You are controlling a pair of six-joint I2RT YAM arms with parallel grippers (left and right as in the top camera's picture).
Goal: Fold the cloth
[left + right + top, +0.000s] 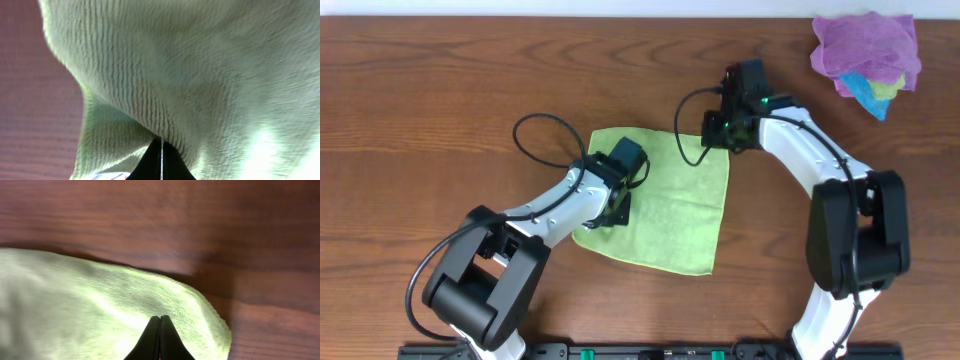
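Cloth-folding, grasp stage. Lime-green cloth lies mostly flat on the table, skewed to its edge. Left gripper sits at the cloth's left edge, jaws pressed together with a ridge of fabric bunched over them. Right gripper is at the cloth's far right corner, jaws likewise closed to a point, above the fabric, not pinching it. Purple cloth, with a blue cloth beneath, lies well apart beyond that corner. Risks, as judged: the right pinch sits near the hem and could slip out on lifting. The left grip, not at a corner, may drag a crumple rather than a clean edge. Uneven lifting would skew the fold.
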